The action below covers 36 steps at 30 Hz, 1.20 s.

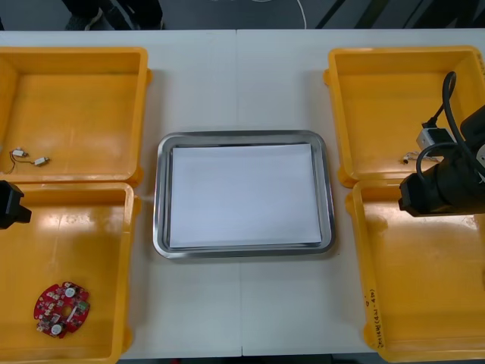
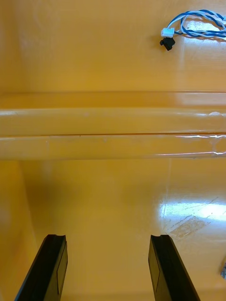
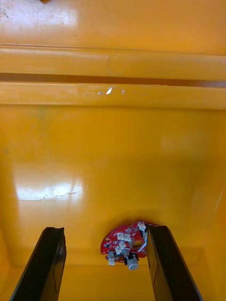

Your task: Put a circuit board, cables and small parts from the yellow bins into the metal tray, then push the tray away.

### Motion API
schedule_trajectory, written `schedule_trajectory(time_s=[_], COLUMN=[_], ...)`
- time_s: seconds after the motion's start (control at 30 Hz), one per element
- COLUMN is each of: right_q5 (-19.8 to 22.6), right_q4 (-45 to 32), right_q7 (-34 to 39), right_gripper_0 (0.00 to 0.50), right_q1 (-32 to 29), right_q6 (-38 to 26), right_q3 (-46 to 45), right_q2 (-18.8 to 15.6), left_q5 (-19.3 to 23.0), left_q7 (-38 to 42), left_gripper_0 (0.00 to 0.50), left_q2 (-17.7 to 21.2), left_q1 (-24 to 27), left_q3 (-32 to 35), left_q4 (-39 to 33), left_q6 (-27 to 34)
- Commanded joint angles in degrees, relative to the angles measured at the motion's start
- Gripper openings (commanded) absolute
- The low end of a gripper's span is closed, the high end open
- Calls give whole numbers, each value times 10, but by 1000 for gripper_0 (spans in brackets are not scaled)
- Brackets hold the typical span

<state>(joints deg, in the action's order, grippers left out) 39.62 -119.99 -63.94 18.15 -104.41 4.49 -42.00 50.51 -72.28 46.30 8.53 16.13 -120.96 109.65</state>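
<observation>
Hovering over the lower-left bin of the front view, the left gripper stood released. Its fingers were spread with the circuit board lying flat on the bin floor well below them, clear of both fingers. It was not yet lined up but looked set to take the board first, since that is the largest item and lay alone in its bin. The right gripper, likewise released and holding nothing, hung at the right edge of the frame over the lower-right bin. It was probably waiting its turn near the blue and white cable, which lay in the upper-right bin just across the shared rims. The tray sat at the centre of the worktop, between the bins where both arms could likely reach it. Its white inside was bare, so nothing had been delivered yet. Counted: four bins, one tray, one circuit board and two cables, the second a short cable in the upper-left bin
</observation>
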Motion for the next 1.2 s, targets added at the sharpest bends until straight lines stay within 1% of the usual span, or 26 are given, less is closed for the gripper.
schedule_trajectory(time_s=[0.03, 1.2], right_q5=[-2, -2], right_q4=[-4, -4], right_q7=[-14, -14], right_gripper_0=[500, 500], right_q1=[-6, -6], right_q6=[3, 3], right_q3=[-15, -15], right_q2=[-3, -3], left_q5=[-1, -1], left_q7=[-52, -52], left_gripper_0=[500, 500], left_q2=[26, 26], left_q1=[-13, -13], left_q3=[16, 16], left_q4=[-4, -4], left_q6=[3, 3])
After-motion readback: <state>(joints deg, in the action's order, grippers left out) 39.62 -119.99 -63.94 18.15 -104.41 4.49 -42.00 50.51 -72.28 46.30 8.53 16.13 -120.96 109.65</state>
